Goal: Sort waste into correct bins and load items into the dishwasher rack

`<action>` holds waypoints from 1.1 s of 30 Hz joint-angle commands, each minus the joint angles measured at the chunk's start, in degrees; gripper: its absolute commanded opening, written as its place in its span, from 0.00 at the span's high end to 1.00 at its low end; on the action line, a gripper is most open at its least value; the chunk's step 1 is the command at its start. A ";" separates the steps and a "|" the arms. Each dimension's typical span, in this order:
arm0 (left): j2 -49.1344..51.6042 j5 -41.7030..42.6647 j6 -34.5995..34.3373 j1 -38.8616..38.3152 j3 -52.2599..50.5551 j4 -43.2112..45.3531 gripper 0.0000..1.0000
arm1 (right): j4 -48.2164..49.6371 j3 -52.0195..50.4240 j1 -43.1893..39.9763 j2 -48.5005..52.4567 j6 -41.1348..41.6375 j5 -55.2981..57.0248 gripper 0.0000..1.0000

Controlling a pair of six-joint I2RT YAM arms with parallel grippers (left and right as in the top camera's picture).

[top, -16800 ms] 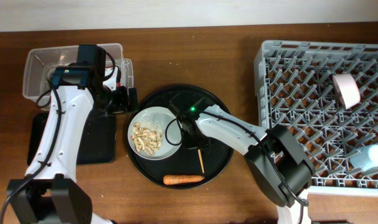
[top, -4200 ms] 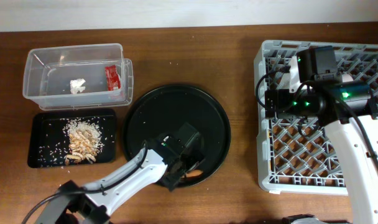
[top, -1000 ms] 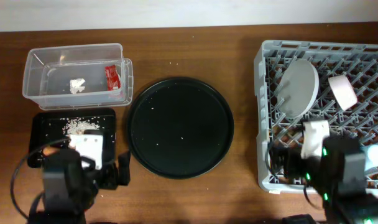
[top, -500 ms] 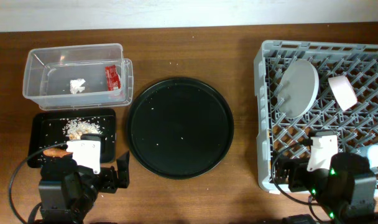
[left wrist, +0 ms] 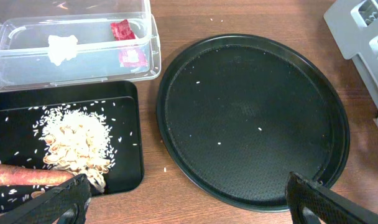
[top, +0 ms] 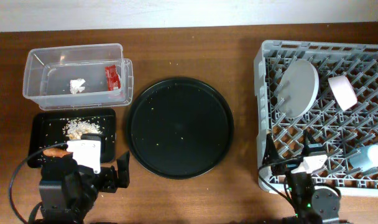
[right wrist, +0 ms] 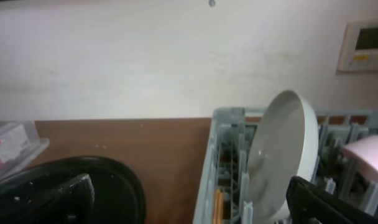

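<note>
At the table's (top: 176, 59) near edge, the left pincer (left wrist: 183, 186) and right pincer (right wrist: 190, 183) both gape wide, holding nothing.
The carrot (left wrist: 27, 175) lies in the black tray (left wrist: 124, 124), touching the scraps (left wrist: 74, 146). The tissue (left wrist: 63, 48) and wrapper (left wrist: 122, 29) sit in the tub (left wrist: 83, 65). The plate (top: 299, 87), bowl (top: 342, 91) and cup (top: 369, 155) are in the rack (top: 261, 124). A few grains dot the round tray (top: 179, 127).

Nothing is legible; marks on the red snack wrapper (left wrist: 122, 29) and wall panel (right wrist: 365, 45) are blurred.
</note>
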 commanded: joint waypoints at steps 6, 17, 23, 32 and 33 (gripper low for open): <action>-0.24 -0.44 0.87 -0.22 -0.33 0.07 0.01 | 0.92 -6.80 -2.38 -0.66 -2.54 0.39 0.02; -0.24 -0.44 0.87 -0.22 -0.33 0.07 0.01 | 0.92 -6.80 -2.34 -0.66 -2.56 0.02 0.02; -0.24 -0.44 0.87 -0.22 -0.33 0.07 0.01 | 0.92 -6.80 -2.34 -0.66 -2.56 0.02 0.02; -5.33 -1.55 0.90 -0.26 -2.56 -0.70 0.01 | 0.94 -6.80 -2.34 -0.66 -2.56 0.02 0.02; -7.10 -1.99 0.90 -0.26 -4.26 -0.17 0.01 | 0.92 -6.80 -2.34 -0.66 -2.56 0.02 0.01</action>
